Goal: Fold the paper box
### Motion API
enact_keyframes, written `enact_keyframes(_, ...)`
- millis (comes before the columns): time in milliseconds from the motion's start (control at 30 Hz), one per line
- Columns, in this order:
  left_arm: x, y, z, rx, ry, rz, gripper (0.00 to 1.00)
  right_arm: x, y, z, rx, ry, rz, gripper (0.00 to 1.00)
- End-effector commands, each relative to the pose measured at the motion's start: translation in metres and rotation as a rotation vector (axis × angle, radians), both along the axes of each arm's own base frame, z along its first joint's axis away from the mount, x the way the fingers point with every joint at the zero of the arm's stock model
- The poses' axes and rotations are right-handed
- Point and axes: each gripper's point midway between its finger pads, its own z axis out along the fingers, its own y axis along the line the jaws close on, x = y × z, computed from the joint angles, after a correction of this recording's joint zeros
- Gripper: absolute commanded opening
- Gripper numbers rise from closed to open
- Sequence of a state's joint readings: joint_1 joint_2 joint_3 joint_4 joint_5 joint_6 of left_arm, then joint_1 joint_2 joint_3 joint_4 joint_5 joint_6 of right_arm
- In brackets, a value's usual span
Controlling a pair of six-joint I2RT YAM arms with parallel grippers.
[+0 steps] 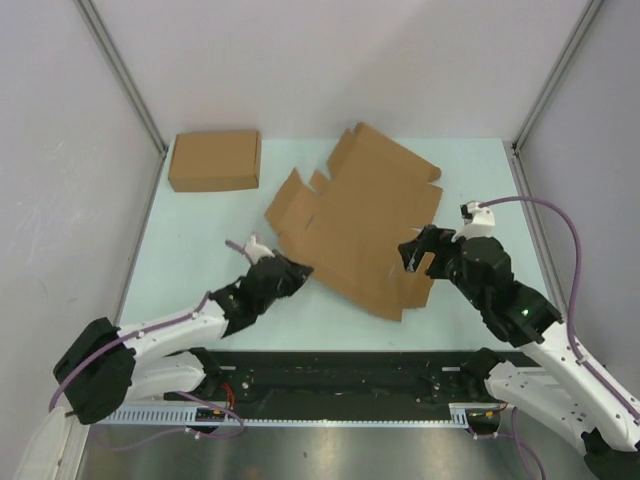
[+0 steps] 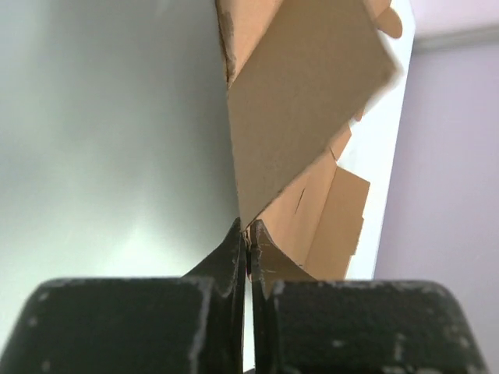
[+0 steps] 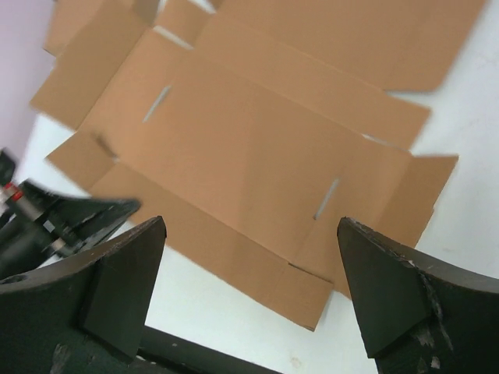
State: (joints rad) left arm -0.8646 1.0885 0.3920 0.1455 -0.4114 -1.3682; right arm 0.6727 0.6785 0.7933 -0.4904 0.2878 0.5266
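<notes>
Cardboard lies spread nearly flat at the middle of the top view: our paper box (image 1: 355, 225) is not yet folded on the worktop (image 1: 190, 250). We have the left fingers (image 2: 231, 261) pressed together on the sheet's lower-left edge, likely to anchor or lift that flap, with the arm stretched low from the lower left. Our right fingers (image 3: 129, 273) are spread wide above the lower-right edge, wrist tipped down, seemingly ready to take a flap.

No text, label or number can be read anywhere.
</notes>
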Motion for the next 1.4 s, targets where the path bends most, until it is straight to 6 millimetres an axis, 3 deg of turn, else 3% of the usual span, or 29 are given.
enact_keyframes(0, 0.021, -0.021, 0.022, 0.181, -0.025, -0.372, 0.0, -0.003, -0.005, 0.051, 0.038, -0.074, -0.004, 0.98)
enact_keyframes(33, 0.017, -0.029, 0.022, 0.175, 0.015, -0.457, 0.0, -0.003, -0.005, 0.06, 0.044, -0.085, -0.002, 0.98)
enact_keyframes(67, 0.025, -0.036, 0.037, 0.204, -0.003, -0.525, 0.0, -0.003, -0.005, 0.061, 0.045, -0.085, -0.002, 0.98)
enact_keyframes(100, 0.033, -0.035, 0.023, 0.224, 0.061, -0.553, 0.0, -0.002, -0.004, 0.06, 0.038, -0.08, -0.001, 0.98)
enact_keyframes(167, 0.039, -0.051, 0.039, 0.223, 0.063, -0.686, 0.0, -0.002, -0.004, 0.059, 0.037, -0.077, -0.003, 0.98)
enact_keyframes(200, 0.044, -0.054, 0.025, 0.221, 0.115, -0.729, 0.0, -0.001, -0.003, 0.058, 0.033, -0.073, -0.003, 0.99)
enact_keyframes(233, 0.049, -0.062, 0.04, 0.211, 0.102, -0.795, 0.0, -0.001, -0.003, 0.058, 0.033, -0.071, 0.0, 0.98)
enact_keyframes(267, 0.051, -0.069, 0.03, 0.2, 0.135, -0.84, 0.0, -0.001, -0.002, 0.057, 0.031, -0.072, 0.002, 0.99)
enact_keyframes(333, 0.061, -0.079, 0.045, 0.185, 0.098, -0.918, 0.0, 0.0, 0.0, 0.057, 0.026, -0.074, 0.014, 0.98)
enact_keyframes(400, 0.069, -0.085, 0.038, 0.203, 0.103, -0.956, 0.0, 0.0, -0.001, 0.058, 0.018, -0.08, 0.016, 0.98)
enact_keyframes(433, 0.077, -0.088, 0.046, 0.22, 0.068, -0.98, 0.0, 0.001, -0.001, 0.057, 0.012, -0.08, 0.017, 0.98)
enact_keyframes(533, 0.096, -0.087, 0.033, 0.269, 0.08, -0.984, 0.0, 0.002, -0.002, 0.053, -0.014, -0.074, 0.02, 0.99)
enact_keyframes(567, 0.108, -0.079, 0.017, 0.296, 0.114, -0.954, 0.0, 0.001, -0.002, 0.051, -0.024, -0.07, 0.021, 0.99)
enact_keyframes(633, 0.127, -0.074, 0.014, 0.32, 0.115, -0.923, 0.05, 0.001, -0.003, 0.047, -0.043, -0.06, 0.025, 0.99)
enact_keyframes(667, 0.141, -0.064, -0.003, 0.343, 0.155, -0.884, 0.07, 0.001, -0.004, 0.044, -0.059, -0.052, 0.025, 0.99)
enact_keyframes(767, 0.176, -0.053, -0.006, 0.358, 0.163, -0.821, 0.18, 0.001, -0.006, 0.039, -0.08, -0.041, 0.021, 0.99)
enact_keyframes(900, 0.212, -0.034, 0.017, 0.421, 0.116, -0.701, 0.67, 0.001, -0.008, 0.039, -0.105, -0.047, 0.024, 1.0)
enact_keyframes(933, 0.214, -0.031, 0.033, 0.428, 0.082, -0.681, 0.85, 0.001, -0.009, 0.038, -0.11, -0.047, 0.024, 1.0)
enact_keyframes(967, 0.215, -0.027, 0.04, 0.438, 0.064, -0.658, 0.99, 0.002, -0.011, 0.038, -0.117, -0.049, 0.015, 1.0)
enact_keyframes(1000, 0.215, -0.02, 0.039, 0.454, 0.063, -0.622, 1.0, 0.002, -0.013, 0.037, -0.122, -0.05, 0.009, 1.0)
enact_keyframes(1067, 0.211, -0.01, 0.065, 0.467, 0.01, -0.554, 1.0, 0.004, -0.014, 0.036, -0.129, -0.047, -0.004, 0.99)
enact_keyframes(1100, 0.203, -0.003, 0.051, 0.455, 0.036, -0.503, 1.0, 0.005, -0.013, 0.035, -0.134, -0.042, -0.002, 1.0)
enact_keyframes(1133, 0.194, 0.0, 0.074, 0.421, -0.014, -0.454, 1.0, 0.006, -0.013, 0.033, -0.138, -0.041, -0.005, 1.0)
enact_keyframes(1167, 0.185, -0.001, 0.075, 0.338, 0.002, -0.388, 1.0, 0.007, -0.013, 0.032, -0.138, -0.04, -0.009, 1.0)
enact_keyframes(1200, 0.169, 0.001, 0.051, 0.288, 0.004, -0.359, 1.0, 0.009, -0.013, 0.029, -0.143, -0.035, -0.013, 1.0)
enact_keyframes(1233, 0.154, -0.003, 0.073, 0.23, -0.063, -0.323, 1.0, 0.01, -0.012, 0.025, -0.143, -0.033, -0.017, 1.0)
enact_keyframes(1267, 0.144, -0.006, 0.071, 0.152, -0.043, -0.263, 1.0, 0.011, -0.011, 0.024, -0.14, -0.033, -0.016, 1.0)
enact_keyframes(1300, 0.121, -0.002, 0.044, 0.151, 0.031, -0.243, 1.0, 0.012, -0.01, 0.023, -0.14, -0.031, -0.016, 1.0)
enact_keyframes(1367, 0.094, -0.012, 0.039, 0.159, 0.069, -0.223, 1.0, 0.015, -0.008, 0.022, -0.128, -0.032, -0.019, 1.0)
